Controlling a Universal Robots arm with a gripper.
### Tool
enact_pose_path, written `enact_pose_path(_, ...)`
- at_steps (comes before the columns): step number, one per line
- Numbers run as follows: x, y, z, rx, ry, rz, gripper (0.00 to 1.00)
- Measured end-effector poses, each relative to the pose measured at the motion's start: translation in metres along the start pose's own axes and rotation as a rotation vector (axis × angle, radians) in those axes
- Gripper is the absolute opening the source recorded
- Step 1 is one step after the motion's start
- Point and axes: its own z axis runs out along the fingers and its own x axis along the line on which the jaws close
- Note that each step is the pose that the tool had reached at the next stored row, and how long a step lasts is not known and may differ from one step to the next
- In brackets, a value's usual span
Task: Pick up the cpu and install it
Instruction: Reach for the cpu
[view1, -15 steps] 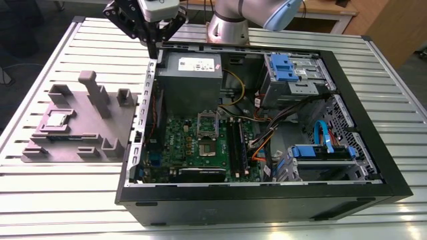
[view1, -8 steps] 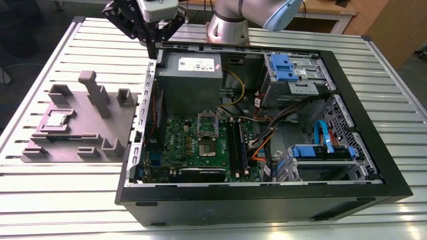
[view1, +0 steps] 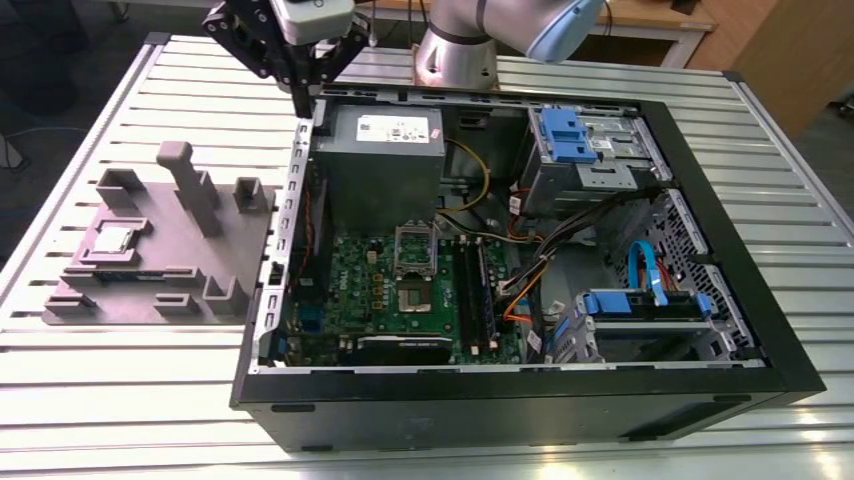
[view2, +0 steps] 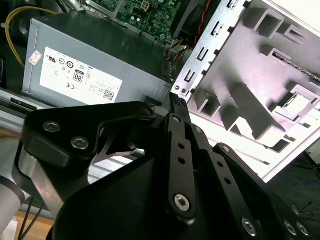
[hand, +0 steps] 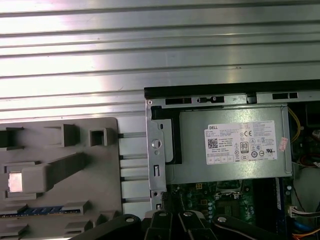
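Grey plastic holder (view1: 200, 265) at the exterior view's left has the cpu (view1: 114, 238) in a shallow square pocket, well apart from my gripper (view1: 310, 103). The chip is just a small bright square; glare washes its top out in both wrist views, so I can't make out any surface detail.

My gripper hangs at the upper left of the exterior view, fingers pressed together into one black point, close to the rim corner of the computer case (view1: 747, 300), beside the boxy grey power supply (view1: 380, 150). Its own black linkage blocks much of the second wrist view, and the arm is cut off at the exterior view's top edge.

Open room is a broad stretch of ribbed aluminium table (view1: 134, 390) around holder and case. The socket (view1: 414, 270) sits on the green motherboard (view1: 354, 290).
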Motion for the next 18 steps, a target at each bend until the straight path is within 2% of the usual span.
enact_pose_path(18,0.005,-0.0004,0.0002,0.0,-0.0001,0.0,0.1)
